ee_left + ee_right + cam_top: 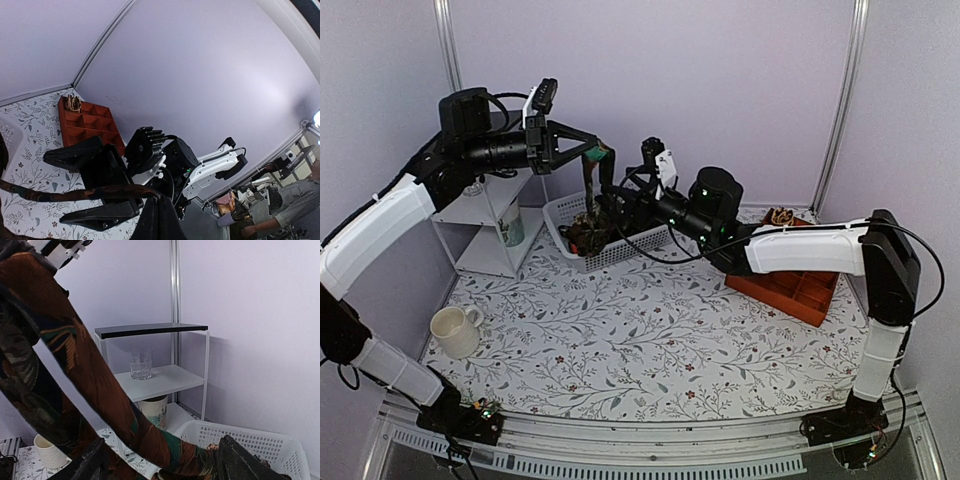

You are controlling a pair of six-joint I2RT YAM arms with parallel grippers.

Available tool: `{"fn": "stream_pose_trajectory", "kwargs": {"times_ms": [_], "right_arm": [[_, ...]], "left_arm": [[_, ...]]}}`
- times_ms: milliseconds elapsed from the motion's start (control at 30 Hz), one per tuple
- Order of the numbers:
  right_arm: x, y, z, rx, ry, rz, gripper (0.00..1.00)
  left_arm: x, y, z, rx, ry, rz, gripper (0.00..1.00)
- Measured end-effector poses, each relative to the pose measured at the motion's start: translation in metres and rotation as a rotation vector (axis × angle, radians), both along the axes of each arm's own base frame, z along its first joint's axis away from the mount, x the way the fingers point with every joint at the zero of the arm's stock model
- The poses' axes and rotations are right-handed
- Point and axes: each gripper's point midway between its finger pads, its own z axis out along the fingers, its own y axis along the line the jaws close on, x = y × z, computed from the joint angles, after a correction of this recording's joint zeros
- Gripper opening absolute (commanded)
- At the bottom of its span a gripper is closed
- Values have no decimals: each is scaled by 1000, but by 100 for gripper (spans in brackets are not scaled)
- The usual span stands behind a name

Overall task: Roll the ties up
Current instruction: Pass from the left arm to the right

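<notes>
A dark brown, green and rust tie (591,190) hangs from my left gripper (598,150), which is raised above the white basket (555,215). In the left wrist view the left gripper (52,189) is shut on the tie (75,192), which runs flat between the fingers. My right gripper (605,205) is just over the basket, beside the hanging tie. In the right wrist view the right gripper (167,462) is open, and the tie (80,365) slants down between its fingers without being held. More ties (585,237) lie bunched in the basket.
A red compartment tray (790,285) at the right holds a rolled tie (782,216). A white shelf unit (485,215) stands at the left with a glass (141,366) and a flowered cup (512,225). A cream mug (455,330) sits front left.
</notes>
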Motion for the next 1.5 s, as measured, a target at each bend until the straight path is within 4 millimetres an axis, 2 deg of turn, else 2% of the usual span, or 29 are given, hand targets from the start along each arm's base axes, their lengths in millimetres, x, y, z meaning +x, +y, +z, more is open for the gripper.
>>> {"fn": "stream_pose_trajectory", "kwargs": {"times_ms": [67,100,233,333,500,533,567,633,700,800,900,967,1033,1067,1133,1233,1333,1400,1500], "right_arm": [[5,6,2,2,-29,-4,71],[7,9,4,2,-45,-7,65],[15,16,5,-6,-84,-23,21],[20,13,7,0,-91,-55,0],[24,1,13,8,-69,-114,0],[21,-3,17,7,-65,-118,0],[16,-10,25,12,-65,-121,0],[3,-28,52,47,-82,-128,0],[-11,-48,85,96,-113,-137,0],[-37,-82,143,186,-176,-147,0],[-58,-105,177,231,-210,-142,0],[-69,-112,187,234,-213,-117,0],[-81,-117,186,227,-196,-75,0],[-87,-119,179,216,-171,-52,0],[-95,-122,158,189,-109,-24,0],[-105,-132,121,149,8,-3,0],[-115,-146,104,143,82,-4,0],[-123,-157,110,166,99,-2,0],[-137,-177,130,225,88,1,0]], "left_arm": [[-1,0,0,-1,3,-4,0],[-1,0,0,-1,4,-6,0],[-2,0,0,-1,5,-9,0],[-2,1,-1,4,8,-5,0],[-4,12,1,24,8,47,2],[-5,15,3,25,5,59,8],[-6,19,6,24,-2,68,18],[-10,26,14,19,-29,82,35],[-16,31,22,8,-54,92,45],[-26,40,27,0,-111,109,48],[-30,46,17,21,-146,136,46],[-28,51,3,50,-161,172,45],[-25,56,-16,86,-163,214,40],[-21,60,-33,121,-164,243,39],[-19,61,-45,151,-173,262,37],[-18,57,-83,245,-213,277,44],[-27,43,-121,343,-286,227,46],[-31,36,-140,395,-336,191,47],[-30,26,-149,439,-446,147,49]]}}
